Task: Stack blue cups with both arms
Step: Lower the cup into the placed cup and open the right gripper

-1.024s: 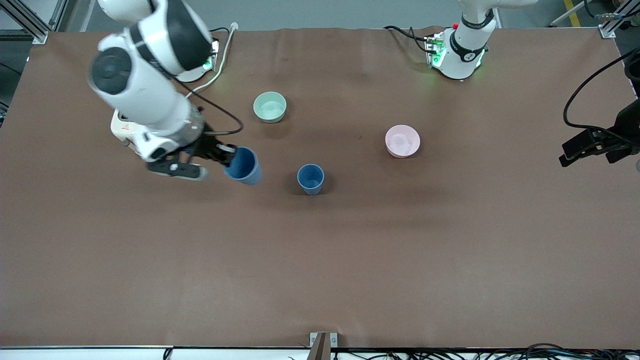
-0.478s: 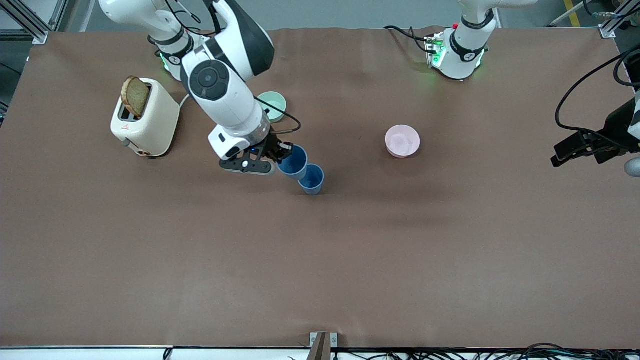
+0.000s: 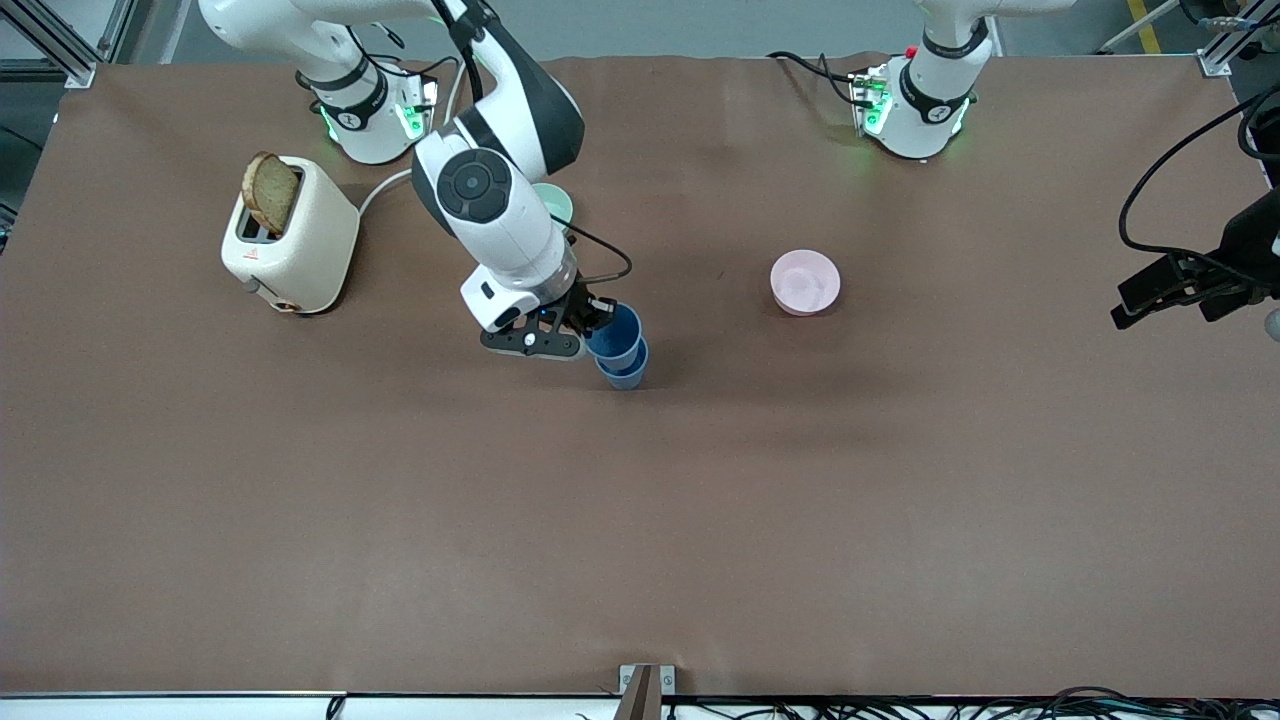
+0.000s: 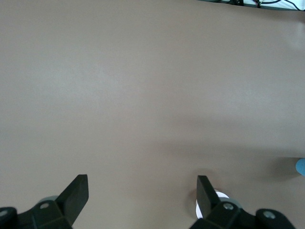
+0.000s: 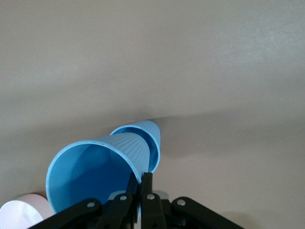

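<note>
My right gripper (image 3: 592, 324) is shut on the rim of a blue cup (image 3: 614, 332) and holds it tilted over the second blue cup (image 3: 627, 373), which stands on the table's middle. In the right wrist view my right gripper (image 5: 143, 179) pinches the held cup's wall (image 5: 90, 167), and that cup's base reaches into the mouth of the standing cup (image 5: 148, 136). My left gripper (image 3: 1168, 290) waits over the left arm's end of the table. It is open and empty in the left wrist view (image 4: 141, 192).
A cream toaster (image 3: 292, 240) with a bread slice stands toward the right arm's end. A pale green bowl (image 3: 559, 204) is partly hidden by the right arm. A pink bowl (image 3: 805, 282) sits toward the left arm's side of the cups.
My right arm has carried the blue cup from beside the toaster to over the standing cup and brought it to that cup's mouth. The left gripper has barely shifted.
</note>
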You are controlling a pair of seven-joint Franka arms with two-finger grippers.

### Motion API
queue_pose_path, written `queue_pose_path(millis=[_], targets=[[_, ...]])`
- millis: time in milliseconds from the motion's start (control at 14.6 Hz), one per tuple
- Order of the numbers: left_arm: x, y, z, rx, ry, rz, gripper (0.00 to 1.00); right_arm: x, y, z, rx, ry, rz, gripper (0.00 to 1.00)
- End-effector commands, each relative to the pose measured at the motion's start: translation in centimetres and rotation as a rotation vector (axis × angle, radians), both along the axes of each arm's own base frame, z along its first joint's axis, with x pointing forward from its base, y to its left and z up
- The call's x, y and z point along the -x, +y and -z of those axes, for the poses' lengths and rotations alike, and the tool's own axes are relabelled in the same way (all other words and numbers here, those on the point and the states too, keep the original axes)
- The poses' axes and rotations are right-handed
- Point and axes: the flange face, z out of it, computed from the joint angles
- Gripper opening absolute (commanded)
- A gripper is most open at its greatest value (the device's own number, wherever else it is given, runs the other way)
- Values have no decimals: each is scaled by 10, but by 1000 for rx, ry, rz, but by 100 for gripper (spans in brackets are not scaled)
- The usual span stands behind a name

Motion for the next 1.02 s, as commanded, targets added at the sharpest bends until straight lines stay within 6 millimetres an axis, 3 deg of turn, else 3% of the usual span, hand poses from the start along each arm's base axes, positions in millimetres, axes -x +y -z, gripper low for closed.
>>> queue_pose_path(millis=[0, 615, 683, 751, 888, 956], targets=[[6, -2, -6, 11, -15, 11, 100, -2, 1, 7, -10, -1, 15, 0], [9, 6, -6, -30, 3, 4, 100, 11, 4, 25, 11, 25, -6, 4], [9, 8, -6, -62, 2, 10, 100, 13, 7, 26, 12, 26, -10, 11], [8, 8, -6, -77, 1, 11, 100, 13, 7, 26, 12, 26, -10, 25], [9, 8, -9, -72, -4, 7, 100, 12, 7, 24, 9, 18, -9, 78], [9, 6, -10, -63, -5, -1, 100, 10, 6, 21, 7, 16, -8, 88]])
